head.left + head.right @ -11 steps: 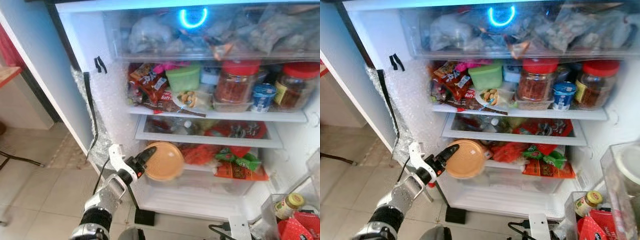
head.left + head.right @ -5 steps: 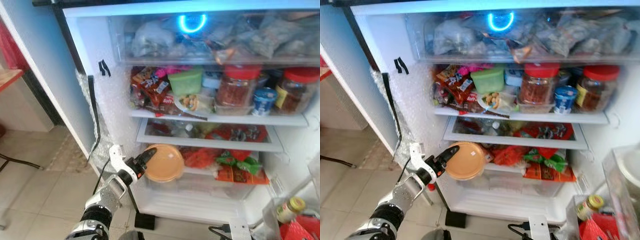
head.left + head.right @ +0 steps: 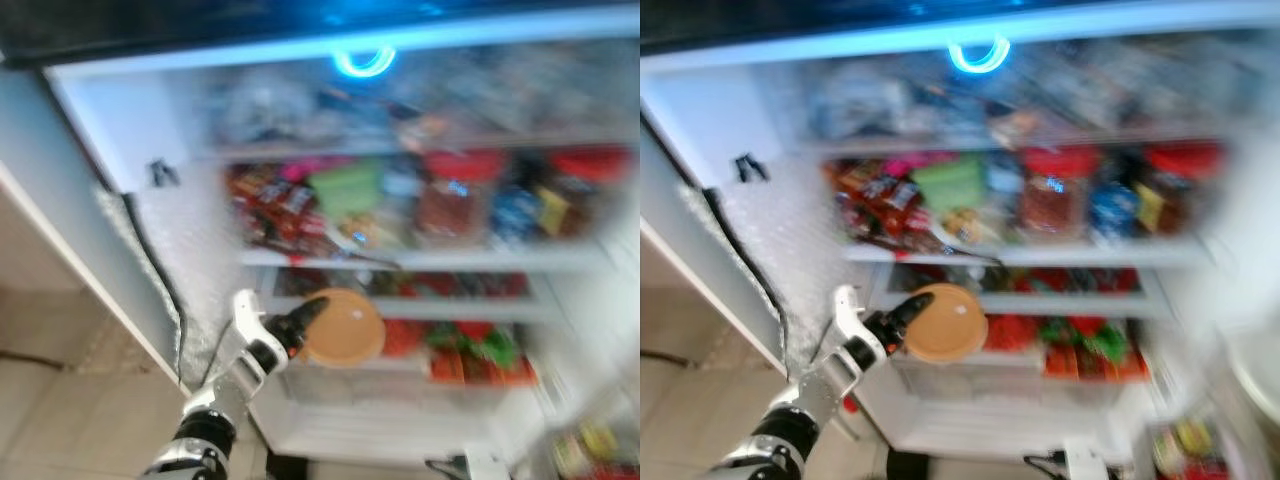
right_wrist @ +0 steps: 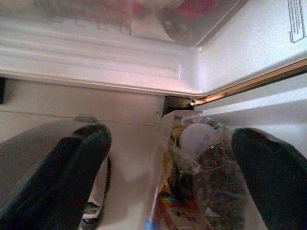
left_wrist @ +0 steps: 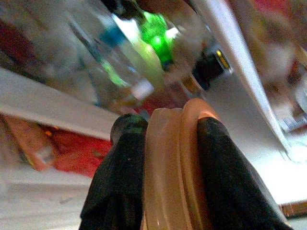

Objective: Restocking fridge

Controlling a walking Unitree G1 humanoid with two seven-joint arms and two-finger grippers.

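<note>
The left gripper's [image 5: 168,143] black fingers [image 5: 120,177] still clamp the rim of the round tan plastic container [image 3: 343,327], held at the open white fridge's [image 3: 150,140] lower shelf, slightly higher and further in than half a second ago. The head camera has swung and blurred the stocked shelves. The right gripper's [image 4: 172,158] fingers [image 4: 72,163] are spread wide beside a bagged jar [image 4: 196,139].

From the head our two eye views look forward and down into the open fridge [image 3: 130,130], sharing its blurred shelves, while each wrist view looks very near along its own black fingers [image 5: 120,182] into the fridge.
</note>
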